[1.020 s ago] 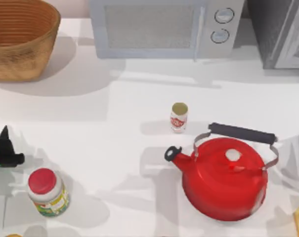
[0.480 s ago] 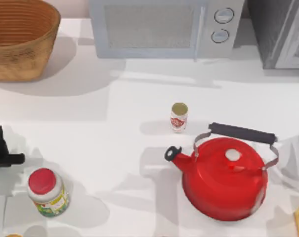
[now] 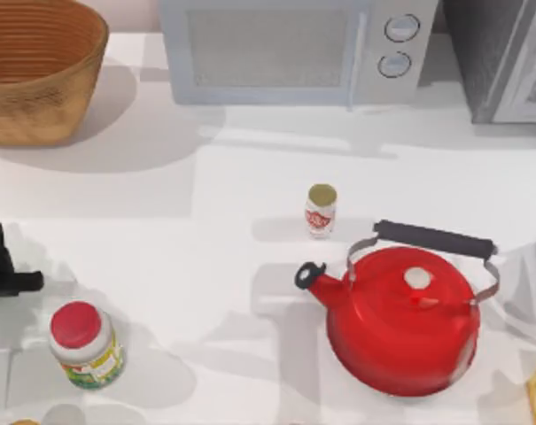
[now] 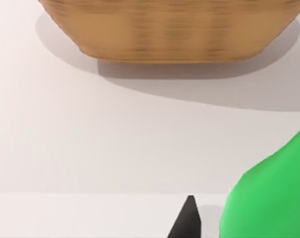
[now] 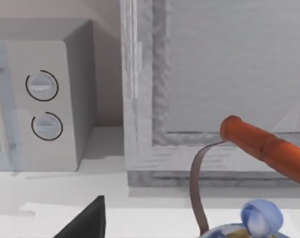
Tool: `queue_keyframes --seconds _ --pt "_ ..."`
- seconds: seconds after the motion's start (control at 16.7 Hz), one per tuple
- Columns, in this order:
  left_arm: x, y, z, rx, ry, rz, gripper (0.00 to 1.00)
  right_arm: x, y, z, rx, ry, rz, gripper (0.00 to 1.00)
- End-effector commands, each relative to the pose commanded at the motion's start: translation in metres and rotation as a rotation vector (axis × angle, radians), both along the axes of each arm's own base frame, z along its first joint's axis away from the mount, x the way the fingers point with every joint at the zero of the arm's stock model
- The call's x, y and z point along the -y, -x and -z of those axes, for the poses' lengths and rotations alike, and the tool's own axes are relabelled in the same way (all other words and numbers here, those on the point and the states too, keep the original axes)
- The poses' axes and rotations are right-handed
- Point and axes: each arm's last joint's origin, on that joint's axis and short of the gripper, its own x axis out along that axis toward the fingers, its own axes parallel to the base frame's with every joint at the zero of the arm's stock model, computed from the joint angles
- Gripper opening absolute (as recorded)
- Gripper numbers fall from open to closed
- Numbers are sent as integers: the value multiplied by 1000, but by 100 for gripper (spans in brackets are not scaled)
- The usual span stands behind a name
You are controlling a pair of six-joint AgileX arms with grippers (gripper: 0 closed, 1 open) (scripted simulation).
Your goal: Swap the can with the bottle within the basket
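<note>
Left gripper (image 3: 0,266), far table-left, appears clamped on the slim bright green bottle (image 4: 271,198). The small white, red-labelled, gold-topped can (image 3: 321,211) stands upright, well right of it. The empty tan woven wicker basket (image 3: 37,84) lies straight ahead. Can goes in next, probably.

A tan-brown woven basket (image 3: 37,71) with ribbed walls sits at 10 o'clock on the white table (image 3: 205,230). At centre, the white can (image 3: 321,211) shows a red label mark and dull gold-olive top. A glossy red kettle (image 3: 405,323) with black handle lies at 4 o'clock; a red-lidded jar (image 3: 86,345) with green-yellow label at 8 o'clock. A bright green bottle (image 4: 271,198) appears in the left wrist view.
</note>
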Motion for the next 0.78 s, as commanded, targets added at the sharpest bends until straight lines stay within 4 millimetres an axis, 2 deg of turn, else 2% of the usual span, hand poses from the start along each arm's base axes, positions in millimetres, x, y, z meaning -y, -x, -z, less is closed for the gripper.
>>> queue_keyframes --seconds 0.18,0.3,0.54,0.78 --pt "-11 -24 -15 75 -24 -58 0 0 0 0 0 0 0 100" --pt "-22 -48 -37 154 -47 -108 0 0 0 0 0 0 0 100" --pt "-44 -97 -103 272 -82 -194 0 0 0 0 0 0 0 100" --pt "-49 -140 -164 221 -72 -189 0 0 0 0 0 0 0 100"
